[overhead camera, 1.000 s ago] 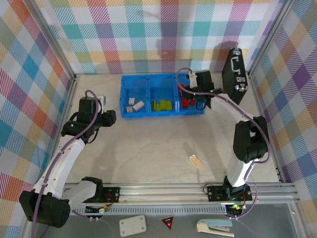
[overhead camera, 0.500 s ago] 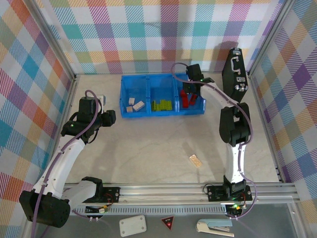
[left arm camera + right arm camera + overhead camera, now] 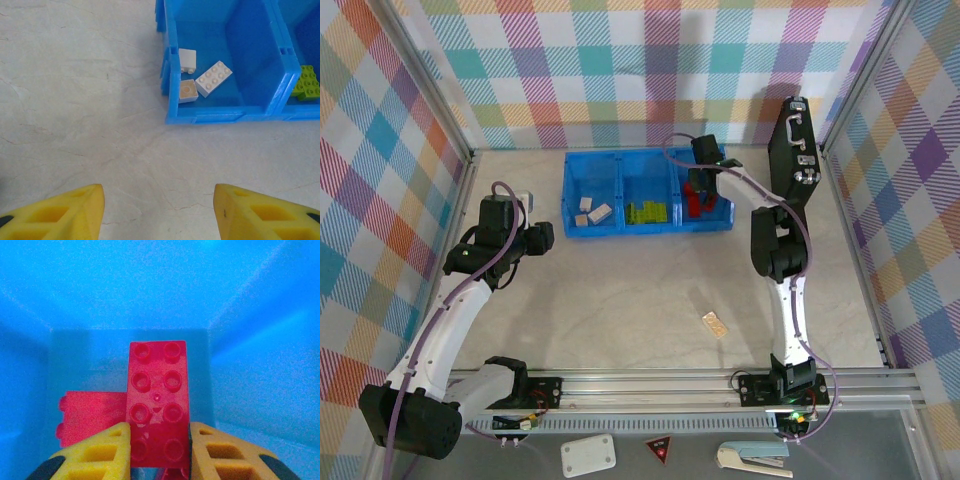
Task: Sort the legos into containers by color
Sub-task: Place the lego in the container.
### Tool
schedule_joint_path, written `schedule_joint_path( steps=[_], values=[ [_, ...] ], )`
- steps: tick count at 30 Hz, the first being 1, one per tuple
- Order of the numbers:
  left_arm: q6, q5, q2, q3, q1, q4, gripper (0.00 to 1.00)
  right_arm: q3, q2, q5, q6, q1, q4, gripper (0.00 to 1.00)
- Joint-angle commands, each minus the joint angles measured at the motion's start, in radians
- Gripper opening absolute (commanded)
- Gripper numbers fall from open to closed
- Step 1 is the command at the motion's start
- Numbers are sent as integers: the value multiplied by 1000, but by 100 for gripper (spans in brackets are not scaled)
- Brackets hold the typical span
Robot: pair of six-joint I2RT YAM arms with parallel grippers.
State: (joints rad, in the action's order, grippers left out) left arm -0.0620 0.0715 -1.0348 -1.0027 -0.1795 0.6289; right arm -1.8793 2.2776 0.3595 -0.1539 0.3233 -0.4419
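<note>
A red lego brick (image 3: 157, 405), studs facing the wrist camera, is clamped between the fingers of the right gripper (image 3: 159, 452). It sits within the right compartment of the blue bin (image 3: 590, 232), with another red brick (image 3: 90, 417) just beside it. Green bricks (image 3: 648, 211) lie in the middle compartment and beige bricks (image 3: 205, 80) in the left. One loose beige brick (image 3: 714, 322) lies on the table (image 3: 620, 300). The left gripper (image 3: 159, 200) hangs partly open over the table, holding nothing.

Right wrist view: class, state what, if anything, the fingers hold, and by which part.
The right gripper holds a red lego, its fingers pressed on the two long sides at the near end, within the blue bin.
</note>
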Motion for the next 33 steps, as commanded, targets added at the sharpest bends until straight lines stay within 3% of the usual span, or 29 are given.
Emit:
schedule_joint_path(
  steps=[1, 6, 16, 26, 33],
  values=[
    [11, 14, 14, -1, 18, 17, 60, -18, 12, 41, -30, -9, 27, 17],
    [11, 13, 17, -1, 18, 17, 60, -7, -3, 34, -24, -10, 33, 30],
    [11, 12, 19, -3, 18, 17, 60, 51, -113, 1, -33, -7, 22, 45],
    [8, 4, 27, -2, 18, 15, 60, 150, -260, -56, -50, 18, -31, 45],
    [9, -8, 19, -4, 19, 12, 60, 225, -369, -149, -101, 46, -181, 44]
  ],
)
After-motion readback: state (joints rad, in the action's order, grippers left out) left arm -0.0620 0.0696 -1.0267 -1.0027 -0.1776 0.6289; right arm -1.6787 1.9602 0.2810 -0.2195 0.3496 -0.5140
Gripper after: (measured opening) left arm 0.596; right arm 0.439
